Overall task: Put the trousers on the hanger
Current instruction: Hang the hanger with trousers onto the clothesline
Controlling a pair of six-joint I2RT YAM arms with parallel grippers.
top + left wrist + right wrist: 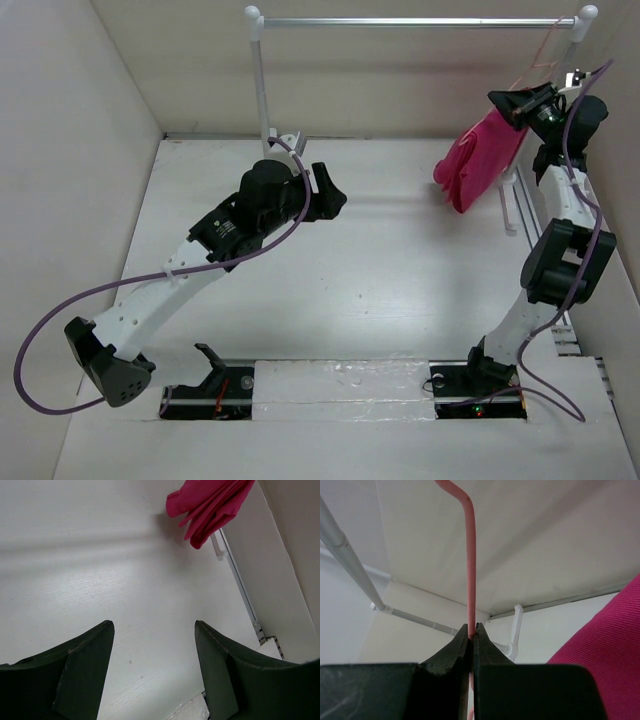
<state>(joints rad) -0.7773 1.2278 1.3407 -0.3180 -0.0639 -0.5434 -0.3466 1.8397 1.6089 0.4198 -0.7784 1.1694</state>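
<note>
The magenta-pink trousers [480,160] hang folded in the air at the far right, draped from the pale pink wire hanger [538,62]. They also show in the left wrist view [210,505] and at the right edge of the right wrist view [607,655]. My right gripper [522,103] is shut on the hanger wire [469,565], which rises between its jaws [472,630] and bends at the top. The hanger's hook is near the right end of the rail. My left gripper [330,195] is open and empty over the table's middle [154,625].
A silver rail [420,21] on white posts [260,80] spans the back. White walls enclose the table [380,280] on the left, back and right. A white strip [240,580] runs along the right wall's foot.
</note>
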